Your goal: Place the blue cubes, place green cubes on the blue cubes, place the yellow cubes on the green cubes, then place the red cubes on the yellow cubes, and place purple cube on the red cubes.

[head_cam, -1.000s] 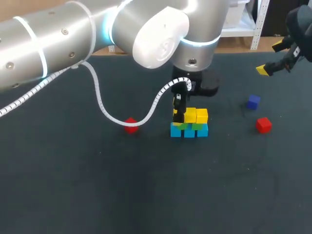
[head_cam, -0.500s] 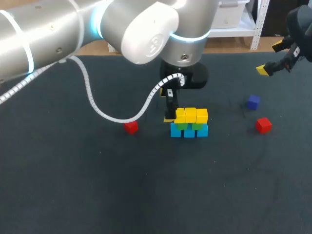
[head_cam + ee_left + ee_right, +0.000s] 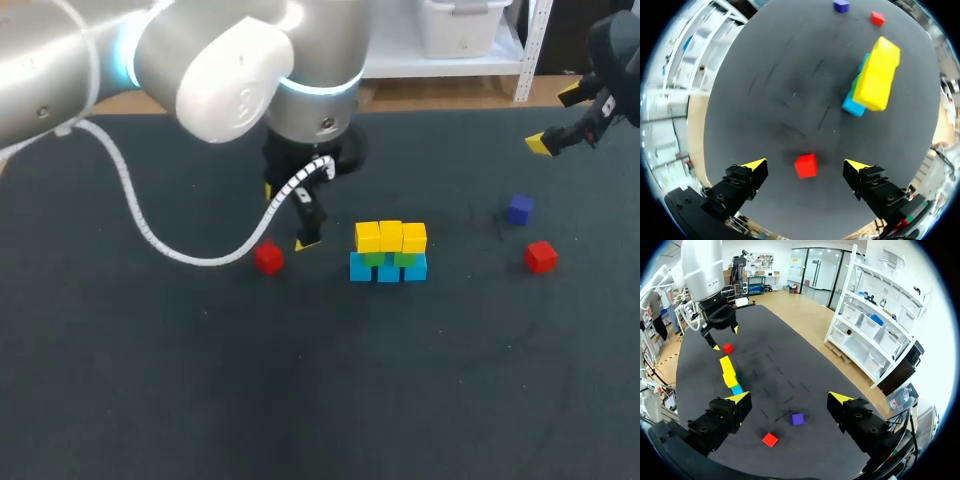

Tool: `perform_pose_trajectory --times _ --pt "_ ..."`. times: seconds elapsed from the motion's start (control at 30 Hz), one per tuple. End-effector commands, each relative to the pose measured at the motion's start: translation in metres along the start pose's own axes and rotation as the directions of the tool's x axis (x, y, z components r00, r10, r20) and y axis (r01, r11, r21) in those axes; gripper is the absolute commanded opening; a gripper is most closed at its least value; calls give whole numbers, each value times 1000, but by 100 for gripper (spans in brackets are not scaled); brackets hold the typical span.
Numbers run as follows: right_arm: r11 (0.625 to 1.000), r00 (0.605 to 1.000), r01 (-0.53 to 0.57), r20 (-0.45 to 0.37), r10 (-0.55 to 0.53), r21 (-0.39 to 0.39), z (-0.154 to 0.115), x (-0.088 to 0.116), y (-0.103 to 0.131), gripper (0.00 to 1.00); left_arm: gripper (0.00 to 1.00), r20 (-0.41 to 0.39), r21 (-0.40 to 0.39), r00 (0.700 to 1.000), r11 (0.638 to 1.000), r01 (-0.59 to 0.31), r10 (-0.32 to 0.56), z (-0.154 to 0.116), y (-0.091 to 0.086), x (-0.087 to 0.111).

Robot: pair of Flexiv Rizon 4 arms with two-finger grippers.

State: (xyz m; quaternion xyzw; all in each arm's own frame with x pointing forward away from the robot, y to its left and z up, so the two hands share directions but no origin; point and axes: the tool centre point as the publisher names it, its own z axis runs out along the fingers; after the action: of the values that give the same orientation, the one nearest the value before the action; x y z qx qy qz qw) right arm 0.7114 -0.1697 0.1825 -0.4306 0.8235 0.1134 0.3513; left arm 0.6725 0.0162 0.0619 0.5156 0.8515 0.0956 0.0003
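A stack stands mid-table: a row of blue cubes [image 3: 388, 269], green cubes [image 3: 384, 258] on them, and three yellow cubes [image 3: 390, 237] on top. My left gripper [image 3: 289, 216] hangs open just left of the stack, above a red cube [image 3: 267, 257]. In the left wrist view that red cube [image 3: 805, 166] lies on the mat under the open left gripper [image 3: 805, 164], untouched. A second red cube [image 3: 540, 256] and the purple cube [image 3: 519, 209] lie at the right. My right gripper [image 3: 555, 120] stands open and empty at the far right, high above the table.
The dark mat [image 3: 300, 380] covers the whole table. The left arm's white cable [image 3: 190, 255] loops low over the mat left of the red cube. In the right wrist view the purple cube [image 3: 798, 419] and a red cube [image 3: 770, 439] lie below the right gripper [image 3: 789, 398].
My left gripper has let go of a yellow cube on the stack, opened fully and moved left to above the red cube. The right arm has stayed still.
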Motion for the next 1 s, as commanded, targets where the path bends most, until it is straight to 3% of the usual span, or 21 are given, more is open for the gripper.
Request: perform_pose_trajectory --times 0.03,0.33,0.7,0.73,0.8,0.93,1.0 --pt "1000 1000 0 1 0 0 0 0 0 100 100 32 -3 998 998 58 -58 10 -3 15" --pt "1000 1000 0 1 0 0 0 0 0 100 100 13 46 986 985 164 -165 31 -7 27" --pt "1000 1000 0 1 0 0 0 0 0 100 100 -9 97 981 976 195 -195 52 -6 32" --pt "1000 1000 0 1 0 0 0 0 0 100 96 -9 110 981 975 194 -195 53 -7 32" --pt "1000 1000 0 1 0 0 0 0 0 100 72 -9 115 982 975 189 -189 56 -6 31" --pt "1000 1000 0 1 0 0 0 0 0 100 70 -12 137 983 974 182 -183 61 -8 28" --pt "1000 1000 0 1 0 0 0 0 0 100 64 -16 141 983 973 182 -181 63 -8 28"
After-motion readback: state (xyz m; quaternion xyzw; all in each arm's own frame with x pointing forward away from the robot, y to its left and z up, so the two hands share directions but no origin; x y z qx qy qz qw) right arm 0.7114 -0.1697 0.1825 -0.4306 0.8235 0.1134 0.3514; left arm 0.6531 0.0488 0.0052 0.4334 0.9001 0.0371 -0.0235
